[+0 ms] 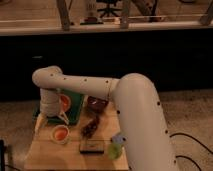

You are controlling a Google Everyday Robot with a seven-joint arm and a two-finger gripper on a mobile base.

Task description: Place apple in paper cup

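Wooden table [37, 156] stands on speckled grey floor [192, 112], and the gripper [53, 120] hangs above its left end. A green tray [76, 103] with an orange-red bowl in it lies at the rear left, directly behind the gripper. A dark brown bowl-like item [97, 104] sits just right of the tray. A dark crumpled item [90, 129] lies near the table's middle, identity unclear. A flat dark rectangular object [92, 146] lies in front of it. A green container [114, 151] stands beside that object. Black cables [196, 146] run over the floor at right. A dark wall band [125, 57] spans the background.
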